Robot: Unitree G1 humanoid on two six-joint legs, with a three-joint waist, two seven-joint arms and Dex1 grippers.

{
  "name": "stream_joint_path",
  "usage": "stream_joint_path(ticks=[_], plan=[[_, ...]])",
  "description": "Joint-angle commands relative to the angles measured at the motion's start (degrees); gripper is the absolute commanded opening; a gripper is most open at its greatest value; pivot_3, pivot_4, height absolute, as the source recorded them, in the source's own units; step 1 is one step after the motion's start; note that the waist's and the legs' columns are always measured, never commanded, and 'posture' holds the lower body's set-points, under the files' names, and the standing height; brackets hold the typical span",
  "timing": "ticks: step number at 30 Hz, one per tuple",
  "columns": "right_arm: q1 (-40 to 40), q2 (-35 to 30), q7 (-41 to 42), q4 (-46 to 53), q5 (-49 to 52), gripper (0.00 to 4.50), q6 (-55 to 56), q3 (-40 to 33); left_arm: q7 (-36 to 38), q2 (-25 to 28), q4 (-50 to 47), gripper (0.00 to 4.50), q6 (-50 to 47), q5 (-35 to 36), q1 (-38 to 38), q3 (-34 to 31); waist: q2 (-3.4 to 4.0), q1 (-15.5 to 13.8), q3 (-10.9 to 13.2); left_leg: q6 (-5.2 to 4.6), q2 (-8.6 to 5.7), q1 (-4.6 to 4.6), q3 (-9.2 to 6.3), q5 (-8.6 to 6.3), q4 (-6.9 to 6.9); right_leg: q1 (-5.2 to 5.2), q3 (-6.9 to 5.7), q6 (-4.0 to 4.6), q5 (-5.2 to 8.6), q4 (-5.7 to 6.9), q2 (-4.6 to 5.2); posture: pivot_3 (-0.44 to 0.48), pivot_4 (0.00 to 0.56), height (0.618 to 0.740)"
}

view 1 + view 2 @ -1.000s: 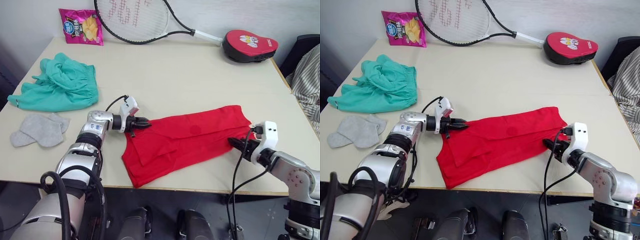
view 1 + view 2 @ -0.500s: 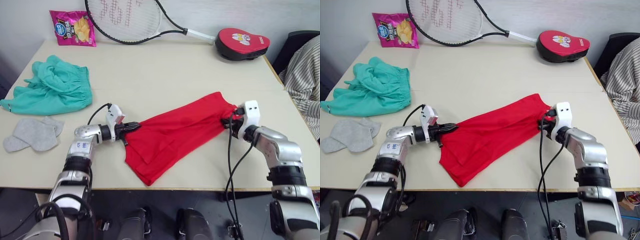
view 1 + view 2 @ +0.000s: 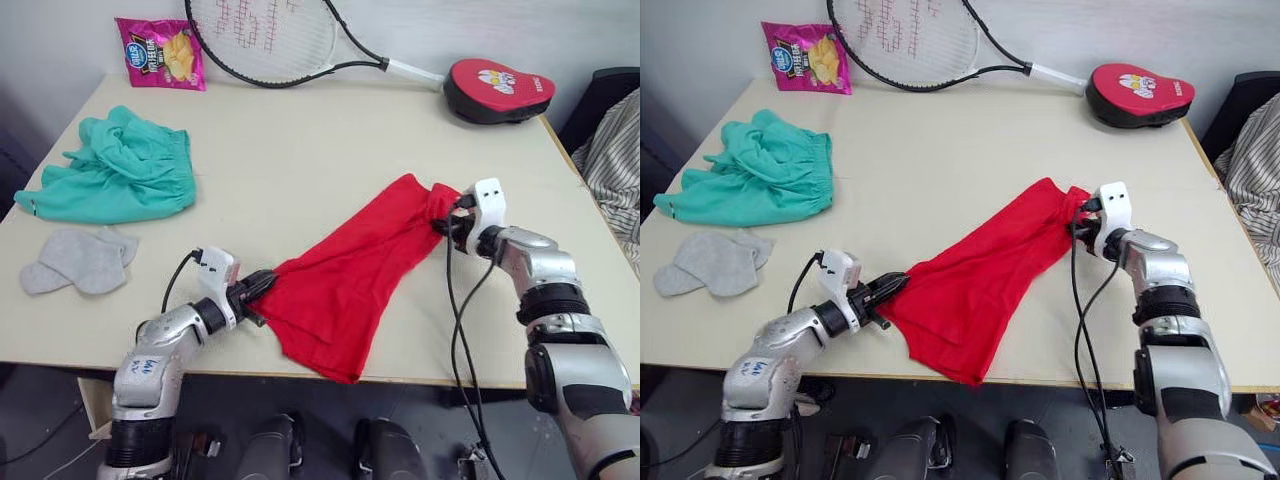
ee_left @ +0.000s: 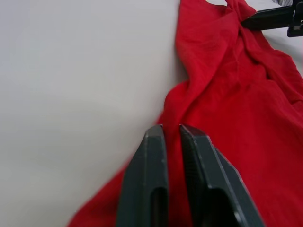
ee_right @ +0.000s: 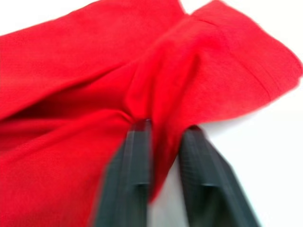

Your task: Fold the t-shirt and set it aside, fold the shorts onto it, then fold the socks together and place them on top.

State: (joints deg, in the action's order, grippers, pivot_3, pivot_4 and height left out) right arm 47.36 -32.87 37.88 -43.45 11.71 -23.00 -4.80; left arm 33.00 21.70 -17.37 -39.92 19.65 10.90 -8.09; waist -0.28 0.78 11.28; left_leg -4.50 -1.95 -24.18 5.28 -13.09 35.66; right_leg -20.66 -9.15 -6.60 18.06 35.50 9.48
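- Two grippers of mine stretch the red t-shirt (image 3: 350,275) between them on the beige table (image 3: 320,150): my left gripper (image 3: 262,287) pinches its near corner, fingers pressed together on the cloth.
- At the far end, my right gripper (image 3: 447,222) clamps a bunched fold of the same shirt.
- Well beyond my left gripper, out to its left, lie the teal green shorts (image 3: 115,170), crumpled.
- Nearer my left gripper than the shorts rest the grey socks (image 3: 82,260), overlapping.

Bright, even light, soft shadows; wrist views blurred up close
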Motion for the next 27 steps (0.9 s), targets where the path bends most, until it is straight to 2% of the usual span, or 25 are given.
stream_joint_path(ticks=[1,4,6,8,9,12,17,24,25,27], plan=[[-6.3,-3.3,3.3,15.1,3.6,2.32,-7.9,-2.1,4.0,6.3,1.1,1.88,0.0,0.8,4.8,-0.4,0.02,-0.4,0.0,0.09,0.01,-0.01,-0.01,-0.05,0.0,-0.02,0.0,0.0,0.0,-0.01,-0.01,0.0,0.15,0.74],[-15.4,-4.6,4.1,32.4,10.9,3.36,-20.7,-5.5,7.7,11.7,8.6,2.79,-1.4,1.2,13.1,0.2,0.14,-0.9,0.1,0.35,0.05,-0.02,0.03,-0.2,-0.01,-0.08,0.06,0.01,0.0,-0.03,-0.05,0.0,0.15,0.74],[-22.4,-5.1,4.4,44.4,16.3,3.99,-28.6,-7.2,12.3,12.8,14.4,3.37,-2.1,2.9,19.4,2.1,0.16,-1.5,0.1,0.38,0.06,-0.04,0.02,-0.23,-0.02,-0.08,0.05,0.01,0.0,-0.04,-0.05,0.0,0.15,0.74],[-28.8,-4.3,3.4,55.0,22.2,4.5,-36.1,-9.3,16.1,12.6,22.6,3.98,0.4,0.5,26.2,6.4,0.17,-2.0,0.1,0.41,0.07,-0.03,0.02,-0.27,-0.04,-0.07,0.06,0.02,0.01,-0.1,-0.08,0.0,0.15,0.74],[-31.6,-3.5,2.3,59.5,24.7,4.5,-39.3,-10.2,17.2,11.5,27.8,4.22,2.3,-1.1,29.8,8.4,0.16,-2.1,0.1,0.41,0.07,-0.03,0.03,-0.28,-0.04,-0.06,0.06,0.02,0.01,-0.1,-0.1,0.0,0.15,0.74],[-37.5,-1.4,-0.4,68.6,30.1,4.5,-45.9,-11.4,20.1,6.5,43.0,4.22,7.3,-3.8,38.7,12.3,0.13,-2.5,0.1,0.4,0.06,-0.03,0.03,-0.28,-0.03,-0.02,0.03,0.01,0.01,-0.18,-0.31,0.0,0.15,0.74],[-42.2,3.9,-6.4,76.7,35.5,4.5,-52.7,-10.9,21.1,-2.4,66.3,4.22,16.2,-9.1,49.7,15.5,0.06,-2.2,0.1,0.3,0.03,-0.07,0.11,-0.34,-0.02,-0.06,0.04,-0.03,-0.02,-0.23,-0.24,0.0,0.15,0.74],[-43.6,7.9,-12.8,79.1,36.4,4.5,-56.4,-7.5,20.4,-8.2,83.1,4.22,25.0,-14.6,56.2,16.1,-0.04,-2.0,0.1,0.08,0.13,-0.08,0.16,-0.24,-0.04,-0.13,0.0,-0.03,-0.01,-0.24,-0.14,0.0,0.15,0.74],[-43.3,8.3,-13.2,78.6,36.5,4.32,-56.3,-7.2,19.2,-9.0,84.5,4.25,25.4,-14.6,56.7,15.2,-0.1,-2.0,0.1,0.08,0.13,-0.08,0.16,-0.24,-0.03,-0.12,0.0,-0.03,-0.02,-0.23,-0.13,0.0,0.15,0.74],[-42.6,9.2,-13.8,77.8,36.9,3.94,-56.3,-6.2,17.1,-10.4,86.7,3.84,25.9,-14.0,57.5,13.1,-0.24,-2.1,0.0,0.28,0.13,-0.06,0.14,-0.39,-0.01,-0.11,0.01,-0.03,-0.02,-0.24,-0.09,0.0,0.15,0.74]])
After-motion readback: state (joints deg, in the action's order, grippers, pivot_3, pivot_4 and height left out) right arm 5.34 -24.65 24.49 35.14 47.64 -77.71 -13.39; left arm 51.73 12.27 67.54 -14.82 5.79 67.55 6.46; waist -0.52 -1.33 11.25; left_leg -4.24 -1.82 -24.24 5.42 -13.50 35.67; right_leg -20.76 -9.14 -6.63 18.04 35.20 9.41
